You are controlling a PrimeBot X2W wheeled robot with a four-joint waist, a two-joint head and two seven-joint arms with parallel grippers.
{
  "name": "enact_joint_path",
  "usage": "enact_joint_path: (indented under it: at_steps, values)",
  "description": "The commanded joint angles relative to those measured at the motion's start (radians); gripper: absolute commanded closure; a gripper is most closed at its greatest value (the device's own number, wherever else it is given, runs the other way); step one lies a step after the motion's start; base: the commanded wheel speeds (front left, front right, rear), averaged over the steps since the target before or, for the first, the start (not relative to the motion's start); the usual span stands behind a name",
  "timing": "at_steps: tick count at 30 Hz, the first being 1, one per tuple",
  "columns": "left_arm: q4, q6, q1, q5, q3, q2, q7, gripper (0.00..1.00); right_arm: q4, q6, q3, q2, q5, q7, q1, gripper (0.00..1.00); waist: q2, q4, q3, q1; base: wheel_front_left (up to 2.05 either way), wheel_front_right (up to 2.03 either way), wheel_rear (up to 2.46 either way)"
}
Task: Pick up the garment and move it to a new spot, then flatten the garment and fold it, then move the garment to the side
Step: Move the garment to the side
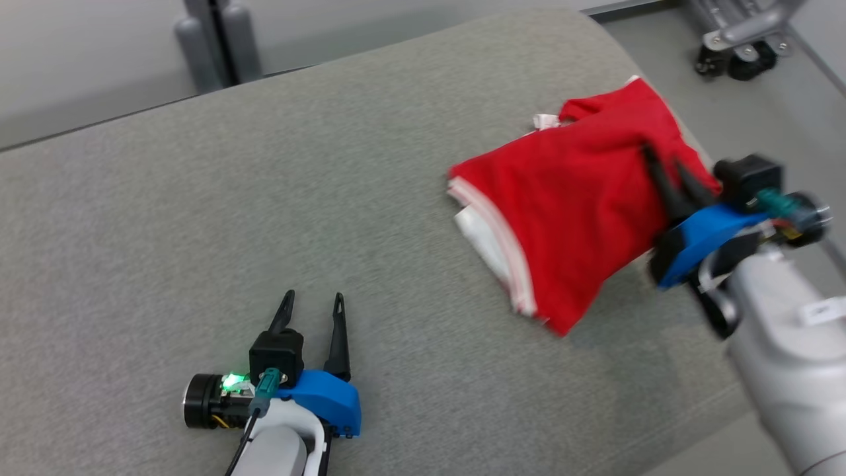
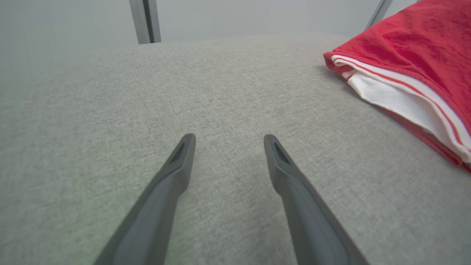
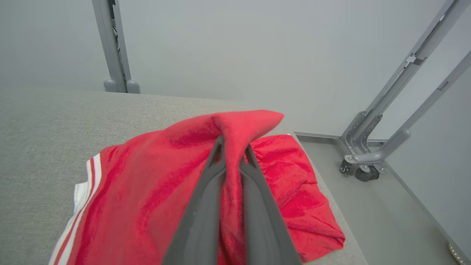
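Near the right edge of the grey fabric-covered table (image 1: 198,198), the folded red garment with white trim (image 1: 562,218) is pinched by the right hand (image 1: 664,168); the left hand (image 1: 310,303) rests released, well apart.

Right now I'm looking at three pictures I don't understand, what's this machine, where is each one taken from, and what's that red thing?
This is a two-armed robot. One picture looks down from its head; the other two come from cameras on each wrist, looking along that arm's two long dark fingers. On the grey fabric-covered surface lies a folded red garment with white striped trim, near the surface's right edge. The right gripper is pinching a fold of the red cloth between its closed fingers. The left gripper rests open on the bare fabric, apart from the garment, holding nothing.
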Motion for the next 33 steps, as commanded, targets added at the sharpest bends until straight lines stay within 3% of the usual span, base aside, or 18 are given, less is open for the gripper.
enact_joint_path:
  at_steps: [1, 8, 11, 13, 14, 18, 21, 24, 33]
  values:
    - [-0.006, 0.004, -0.029, 0.006, 0.002, 0.001, -0.002, 0.00, 0.013, 0.000, -0.025, -0.030, -0.025, -0.005, -0.034, 1.00, -0.0001, 0.056, 0.049, -0.0001, 0.00, 0.00, 0.00]
    - [-0.029, 0.010, -0.047, 0.030, 0.008, 0.003, -0.002, 0.00, 0.137, 0.000, -0.206, -0.193, -0.174, -0.005, -0.107, 1.00, -0.0001, 0.152, 0.105, -0.0001, 0.00, 0.00, 0.00]
    - [-0.031, 0.011, -0.054, 0.034, 0.006, 0.007, -0.002, 0.00, 0.172, 0.000, -0.268, -0.223, -0.231, -0.005, -0.115, 0.98, -0.0001, 0.170, 0.116, -0.0001, 0.00, 0.00, 0.00]
    - [-0.033, 0.013, -0.055, 0.037, 0.006, 0.009, -0.001, 0.00, 0.173, 0.000, -0.328, -0.237, -0.294, -0.005, -0.119, 0.05, -0.0001, 0.185, 0.123, -0.0001, 0.00, 0.00, 0.00]
    - [-0.034, 0.015, -0.055, 0.037, 0.006, 0.010, -0.001, 0.00, 0.169, 0.000, -0.363, -0.240, -0.321, -0.005, -0.118, 0.00, -0.0001, 0.189, 0.126, -0.0001, 0.00, 0.00, 0.00]
    - [-0.035, 0.025, -0.054, 0.040, 0.020, 0.015, 0.001, 0.00, 0.180, 0.000, -0.533, -0.226, -0.409, -0.004, -0.109, 0.00, -0.0001, 0.197, 0.130, -0.0001, 0.00, 0.00, 0.00]
    - [-0.048, 0.027, -0.051, 0.042, 0.033, 0.014, 0.000, 0.00, 0.108, 0.000, -0.602, -0.171, -0.432, -0.005, -0.092, 0.00, -0.0001, 0.201, 0.122, -0.0001, 0.00, 0.00, 0.00]
    - [-0.069, 0.034, -0.044, 0.052, 0.054, 0.010, 0.000, 0.00, 0.037, 0.000, -0.610, -0.097, -0.371, -0.005, -0.066, 0.00, -0.0001, 0.204, 0.106, -0.0001, 0.00, 0.00, 0.00]
    - [-0.119, 0.028, -0.005, 0.081, 0.162, 0.015, -0.002, 0.00, -0.200, 0.000, -0.452, 0.030, -0.202, -0.005, 0.091, 0.00, -0.0001, 0.236, 0.044, -0.0001, 0.00, 0.00, 0.00]
